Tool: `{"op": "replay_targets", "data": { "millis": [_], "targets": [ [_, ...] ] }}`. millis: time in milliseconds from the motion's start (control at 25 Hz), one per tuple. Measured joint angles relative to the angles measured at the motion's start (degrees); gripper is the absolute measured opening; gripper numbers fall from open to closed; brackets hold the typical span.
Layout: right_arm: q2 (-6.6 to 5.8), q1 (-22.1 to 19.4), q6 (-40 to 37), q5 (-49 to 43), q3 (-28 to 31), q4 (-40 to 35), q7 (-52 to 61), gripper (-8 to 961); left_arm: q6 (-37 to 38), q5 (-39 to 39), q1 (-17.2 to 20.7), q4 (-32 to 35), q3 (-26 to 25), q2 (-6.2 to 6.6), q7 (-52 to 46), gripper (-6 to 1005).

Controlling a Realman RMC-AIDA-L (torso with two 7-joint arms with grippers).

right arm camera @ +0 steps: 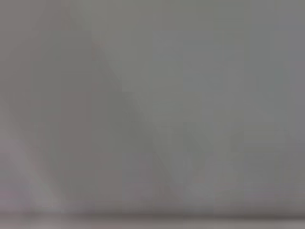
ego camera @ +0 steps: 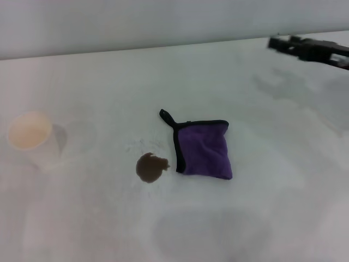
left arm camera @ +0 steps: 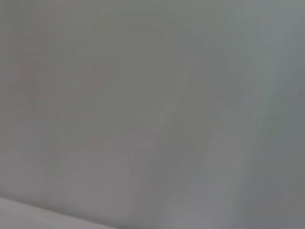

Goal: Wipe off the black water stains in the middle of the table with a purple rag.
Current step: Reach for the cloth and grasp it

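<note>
The purple rag (ego camera: 204, 150) lies folded in the middle of the white table (ego camera: 262, 218), its black loop pointing to the far left. The dark brown stain (ego camera: 150, 167) sits just left of the rag, a small gap apart. My right gripper (ego camera: 275, 43) reaches in from the far right edge, high above the table and well away from the rag, with nothing in it. My left gripper is out of view. Both wrist views show only a plain grey surface.
A white cup (ego camera: 30, 134) stands on the table at the left. The table's far edge meets a grey wall (ego camera: 163, 22).
</note>
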Motion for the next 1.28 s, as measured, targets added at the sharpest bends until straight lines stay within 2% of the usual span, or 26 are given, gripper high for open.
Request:
{"op": "replay_targets", "data": {
  "millis": [160,320,400,560,720,880,1120,1280],
  "targets": [
    [1.03,0.33,1.58,-19.57,-6.71,-16.05,17.95,798,-1.77,-0.15,-2.73,-2.25,0.0,0.02,-0.97,888],
    [1.55,0.64,2.81,-32.95,-17.35,-29.44,34.78,797,-5.86,-0.77,-5.34,-3.98,0.01,0.02,-0.91,888],
    [1.59,1.36,4.5,-36.94,-21.72,-33.24,38.53,797,-8.04,-2.0,-6.52,-4.66,0.0,0.01,-0.88,888],
    [1.77,4.37,8.72,-48.9,-34.01,-40.05,49.37,777,-10.23,-5.31,-8.16,-5.7,0.0,0.01,-0.35,887],
    [1.87,8.6,10.24,-53.9,-42.96,-41.06,61.94,763,-11.58,-6.58,-9.73,-7.03,0.0,0.07,-0.3,887],
    [2.15,10.7,8.62,-54.41,-48.96,-40.41,67.92,761,-13.52,-6.26,-11.34,-8.46,0.01,0.21,-0.28,887],
    [2.3,11.82,7.09,-55.19,-53.84,-39.76,73.92,759,-14.71,-3.1,-12.83,-9.35,0.09,0.57,-0.26,887],
    [2.31,13.21,7.44,-56.03,-56.28,-36.7,77.03,757,-14.97,-1.35,-13.82,-9.6,0.1,0.56,-0.25,887]
  ]
}}
